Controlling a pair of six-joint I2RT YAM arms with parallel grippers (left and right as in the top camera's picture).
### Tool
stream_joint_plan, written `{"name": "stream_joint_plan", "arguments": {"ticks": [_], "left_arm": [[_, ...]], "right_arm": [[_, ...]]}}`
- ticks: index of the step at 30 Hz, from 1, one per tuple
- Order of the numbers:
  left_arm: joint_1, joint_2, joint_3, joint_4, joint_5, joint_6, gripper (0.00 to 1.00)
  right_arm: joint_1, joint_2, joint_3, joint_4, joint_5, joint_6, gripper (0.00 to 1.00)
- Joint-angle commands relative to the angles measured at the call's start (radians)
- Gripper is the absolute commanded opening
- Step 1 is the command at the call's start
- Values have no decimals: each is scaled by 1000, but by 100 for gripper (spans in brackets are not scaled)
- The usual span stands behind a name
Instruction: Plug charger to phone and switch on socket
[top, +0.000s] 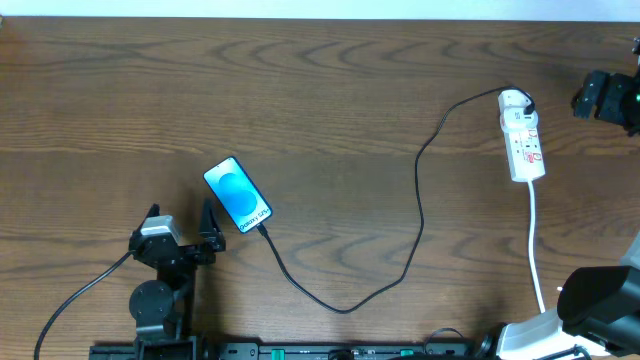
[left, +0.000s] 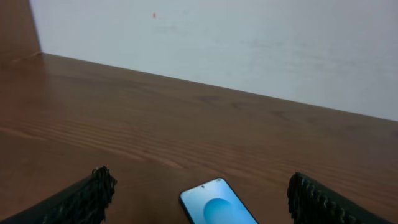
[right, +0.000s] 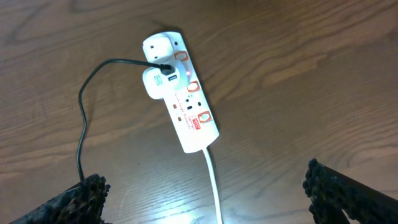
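Observation:
The phone (top: 238, 194) lies flat on the table with its blue screen up, and its top end shows in the left wrist view (left: 217, 204). The charger's black cable (top: 345, 308) loops from the phone's lower end round to the socket (top: 522, 135). At that lower end the cable's plug sits against the phone. My left gripper (top: 181, 214) (left: 202, 184) stands open just left of the phone and holds nothing. The socket (right: 181, 93) is a white strip with red-marked switches, and the cable (right: 84, 118) enters a white adapter on it. My right gripper (right: 205, 182) hangs open to the right of the socket.
The wooden table (top: 330, 90) has a pale wall along its far edge (left: 249, 43). The white cord (top: 537, 250) runs from the socket to the front edge. A dark arm body (top: 592, 295) sits at the front right. More black hardware (top: 605, 97) is at the right edge.

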Motion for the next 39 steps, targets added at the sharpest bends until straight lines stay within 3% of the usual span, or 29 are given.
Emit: {"name": "stream_joint_plan", "arguments": {"ticks": [1, 23, 33, 39], "left_arm": [[13, -9, -2, -65, 13, 10, 91], [12, -9, -2, -68, 16, 115, 91], [12, -9, -2, -61, 108, 183, 91], [13, -9, -2, -61, 108, 136, 91]], "right_arm": [[3, -7, 14, -1, 3, 12, 99], [3, -7, 14, -1, 3, 12, 99], [3, -7, 14, -1, 3, 12, 99], [3, -7, 14, -1, 3, 12, 99]]}}
